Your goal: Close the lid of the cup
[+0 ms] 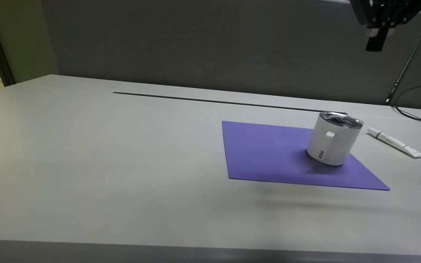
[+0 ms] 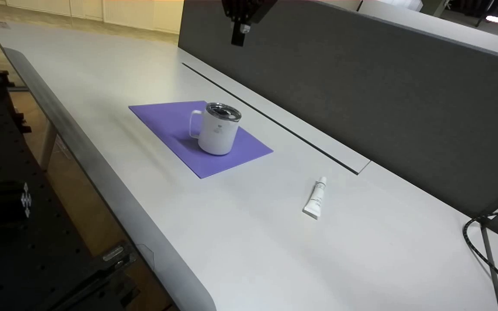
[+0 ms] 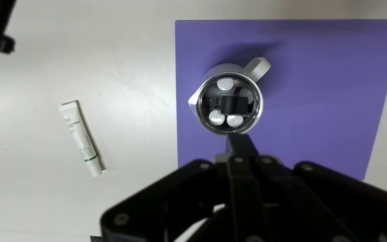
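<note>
The white cup (image 1: 338, 148) stands upright on the purple mat, its handle showing. It also shows in an exterior view (image 2: 217, 139) and from above in the wrist view (image 3: 221, 69). The round, shiny dark lid (image 1: 341, 120) sits on the cup's top; it also shows in an exterior view (image 2: 223, 112). In the wrist view the lid (image 3: 210, 95) is see-through with a black slider tab (image 3: 234, 105) across it. I cannot tell whether the tab covers the drink opening. My gripper (image 3: 241, 141) is shut and empty, high above the table; its fingertips show in both exterior views (image 1: 375, 43) (image 2: 237, 39).
The purple mat (image 1: 261, 153) lies under the cup. A white tube (image 2: 316, 198) lies on the table beside the mat; it also shows in the wrist view (image 3: 79, 134). A grey partition (image 1: 196, 44) runs along the back edge. A black cable (image 2: 491, 263) lies near one end.
</note>
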{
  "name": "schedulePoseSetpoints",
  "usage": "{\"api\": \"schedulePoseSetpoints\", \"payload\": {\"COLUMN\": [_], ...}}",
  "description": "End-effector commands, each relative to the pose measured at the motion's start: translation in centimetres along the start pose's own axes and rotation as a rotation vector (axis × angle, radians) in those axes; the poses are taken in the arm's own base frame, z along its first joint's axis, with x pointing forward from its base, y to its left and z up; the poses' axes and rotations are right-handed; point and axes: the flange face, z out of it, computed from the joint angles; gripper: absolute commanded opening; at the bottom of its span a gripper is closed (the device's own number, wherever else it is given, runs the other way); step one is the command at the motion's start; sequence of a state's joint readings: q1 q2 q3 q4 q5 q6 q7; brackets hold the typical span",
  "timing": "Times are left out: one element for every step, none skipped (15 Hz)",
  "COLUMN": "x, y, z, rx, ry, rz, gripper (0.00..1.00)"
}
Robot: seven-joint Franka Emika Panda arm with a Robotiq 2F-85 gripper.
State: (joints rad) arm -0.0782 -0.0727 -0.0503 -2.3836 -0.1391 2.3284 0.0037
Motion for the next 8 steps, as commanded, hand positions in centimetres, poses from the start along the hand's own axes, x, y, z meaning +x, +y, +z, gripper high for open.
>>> {"api": "schedulePoseSetpoints", "payload": {"x": [0.8, 0.9, 1.0, 1.1, 1.1, 1.2, 1.2, 1.2], "y": [0.1, 0.0, -0.1, -0.2, -0.4, -0.5, -0.6, -0.7], "z": [3.3, 4.3, 5.3, 6.2, 7.1, 7.9, 8.7, 9.3], "rx": [-0.029, -0.037, -0.042, -0.052, -0.059, -0.064, -0.073, -0.081], "ry": [0.005, 0.001, 0.000, -0.010, -0.013, -0.018, -0.025, -0.030], "rz": [0.028, 0.031, 0.034, 0.034, 0.035, 0.038, 0.039, 0.040], "gripper": [0.00, 0.00, 0.00, 0.00, 0.00, 0.00, 0.00, 0.00]}}
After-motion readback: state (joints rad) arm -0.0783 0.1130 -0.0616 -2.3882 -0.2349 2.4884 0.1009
